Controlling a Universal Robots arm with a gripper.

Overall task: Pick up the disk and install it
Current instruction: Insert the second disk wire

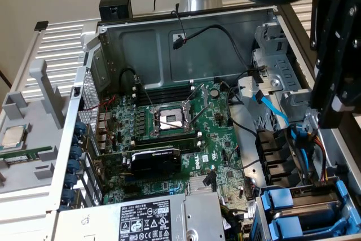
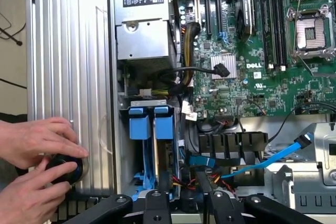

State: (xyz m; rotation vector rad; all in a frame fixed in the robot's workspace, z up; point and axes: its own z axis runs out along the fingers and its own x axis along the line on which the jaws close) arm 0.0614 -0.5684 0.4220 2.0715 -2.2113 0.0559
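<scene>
Gripper: hovering [image 2: 186, 208] over the open computer case, jaws standing partly apart, holding nothing.
Disk: sitting [image 2: 156, 156] in its blue carrier in the drive bay at the case's corner [image 1: 307, 207].
Relation: disk lying just below the fingertips, long axis running away from them.
Person's hands: gripping a black knob [image 2: 65, 169] beside the case.

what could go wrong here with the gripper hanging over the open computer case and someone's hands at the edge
1. A person's hands grip a black knob on the ribbed silver tabletop beside the case, close to the black gripper; any arm motion could strike them.
2. The loose bright blue flat cable and black wires lie near the blue plastic drive carriers, and could snag.
3. The bare green motherboard with its open processor socket lies exposed to anything dropped.
</scene>
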